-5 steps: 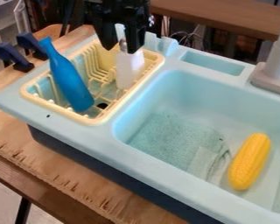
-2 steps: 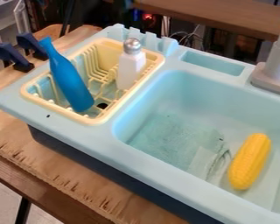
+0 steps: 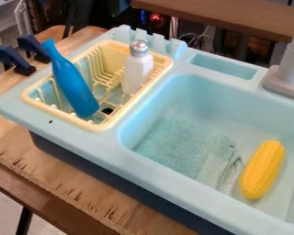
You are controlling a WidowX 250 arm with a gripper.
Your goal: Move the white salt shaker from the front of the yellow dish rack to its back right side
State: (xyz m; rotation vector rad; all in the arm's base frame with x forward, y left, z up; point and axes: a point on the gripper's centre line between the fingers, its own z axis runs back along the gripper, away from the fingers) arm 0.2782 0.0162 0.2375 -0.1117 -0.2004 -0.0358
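Silver-topped white shaker (image 3: 136, 71) stood upright in the pale-yellow dish rack (image 3: 63, 115), near the tilted blue bottle (image 3: 73, 85); the corn cob (image 3: 262, 170) lay in the sink (image 3: 174, 96). Whether the gripper was wide or narrow, I couldn't tell.

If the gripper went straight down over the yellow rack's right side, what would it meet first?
Probably the silver cap of the white shaker in the yellow rack, though depth is unclear.

The black gripper no longer hangs over the white shaker (image 3: 136, 73), whose silver cap (image 3: 138, 47) now stands uncovered
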